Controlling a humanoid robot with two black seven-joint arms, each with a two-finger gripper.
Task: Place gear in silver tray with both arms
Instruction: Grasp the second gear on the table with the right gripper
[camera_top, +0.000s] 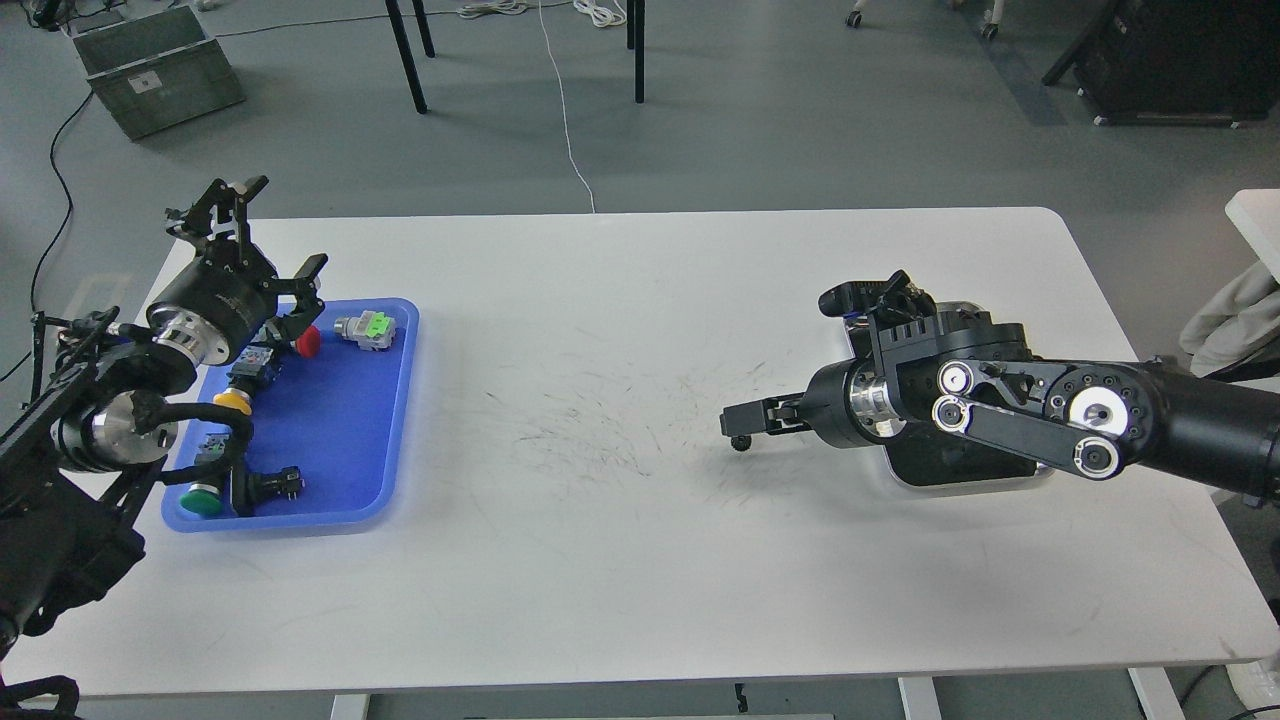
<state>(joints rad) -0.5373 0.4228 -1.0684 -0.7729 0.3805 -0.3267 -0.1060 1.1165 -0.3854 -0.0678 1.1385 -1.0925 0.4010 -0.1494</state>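
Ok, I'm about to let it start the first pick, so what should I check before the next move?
1. Left gripper open above the blue tray: ok.
2. Parts in blue tray reachable, e.g. the green-topped part: ok.
3. Silver tray floor free for a drop: cannot tell, right arm covers it.
4. Right gripper open or shut: cannot tell.
5. White table between trays free of things: ok.

Both arms are black with silver wrist discs. The left arm (110, 420), lower left of frame, carries looping black cables. The right arm (1050, 405), at right, shows round silver bolts.
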